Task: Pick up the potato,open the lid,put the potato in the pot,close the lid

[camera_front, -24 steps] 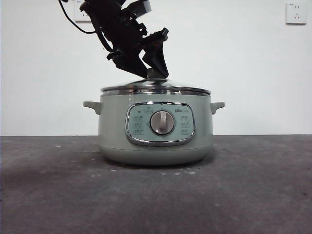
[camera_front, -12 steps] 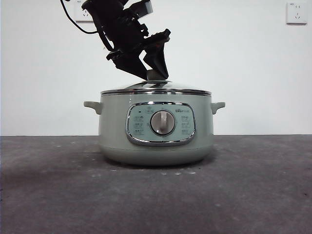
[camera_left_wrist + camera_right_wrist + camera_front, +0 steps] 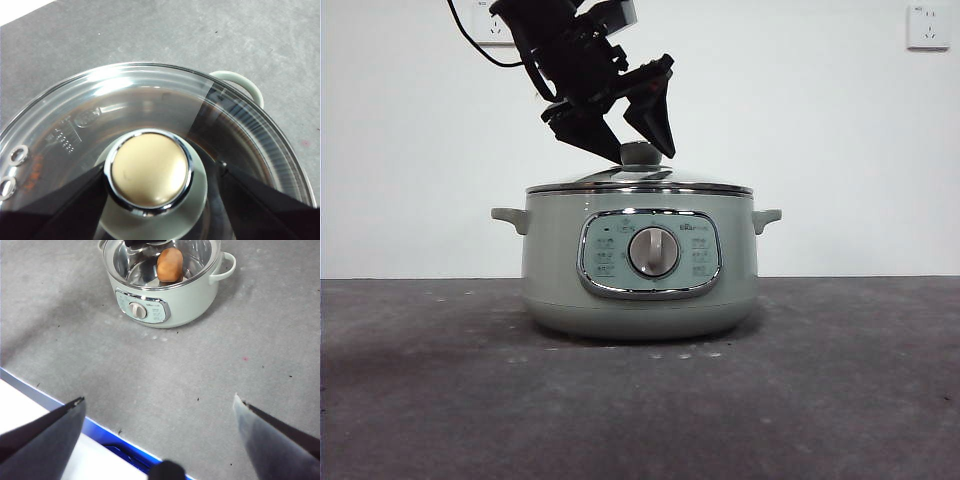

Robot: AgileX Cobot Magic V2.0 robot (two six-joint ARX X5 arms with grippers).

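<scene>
The pale green pot stands mid-table with the glass lid resting flat on it. My left gripper hangs just above the lid, jaws open on either side of the pale green knob and apart from it. The left wrist view shows the knob between the spread jaws, and the lid's glass. The right wrist view shows the orange-brown potato lying inside the pot. My right gripper is open and empty, held high near the table's front edge.
Grey table against a white wall with a socket at upper right. A blue strip marks the table's front edge in the right wrist view. One pot handle shows beside the lid.
The lid has settled flat on the pot. My left gripper has let go of the knob and opened its jaws.
</scene>
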